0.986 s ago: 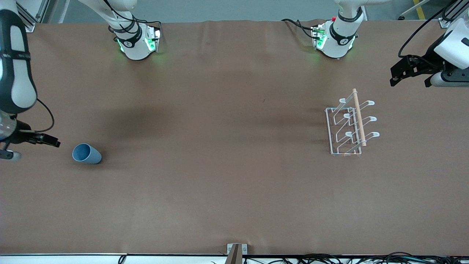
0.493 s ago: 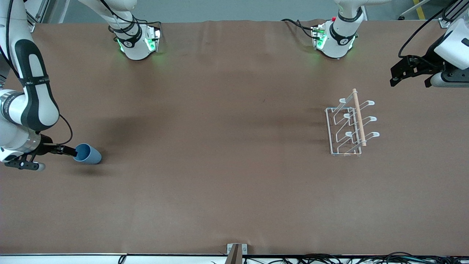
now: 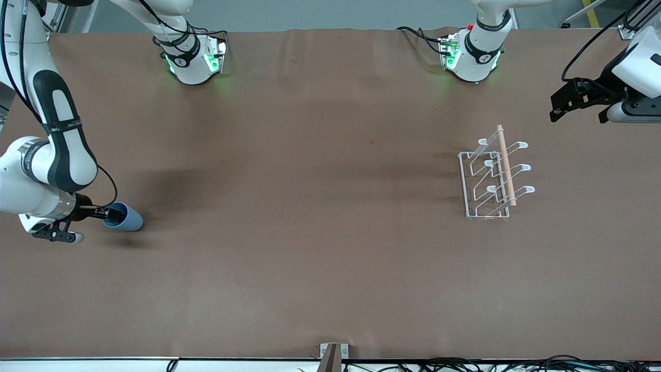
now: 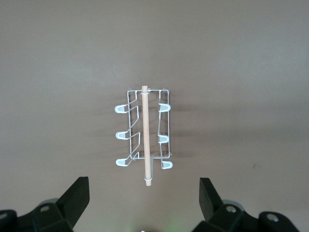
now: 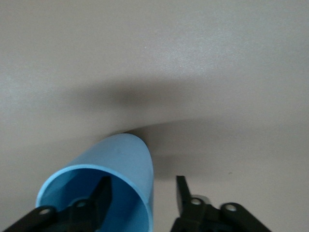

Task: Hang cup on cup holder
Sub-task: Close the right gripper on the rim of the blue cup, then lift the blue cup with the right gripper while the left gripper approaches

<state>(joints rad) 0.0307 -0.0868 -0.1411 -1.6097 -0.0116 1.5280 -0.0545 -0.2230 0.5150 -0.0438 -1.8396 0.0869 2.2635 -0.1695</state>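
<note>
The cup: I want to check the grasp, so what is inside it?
One finger of the right gripper reaches inside the cup; the other stays outside its wall. The cup's bottom is hidden.

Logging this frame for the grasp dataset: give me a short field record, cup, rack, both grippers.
cup: light blue cup standing upright on the table, at the right arm's end
cup holder: white wire cup holder upright at the left arm's end, all prongs bare, wooden rod on top
right gripper: right gripper open at the cup's mouth, one finger inside, the other outside the wall
left gripper: left gripper open, waiting in the air near the cup holder
task state: cup not yet lifted
</note>
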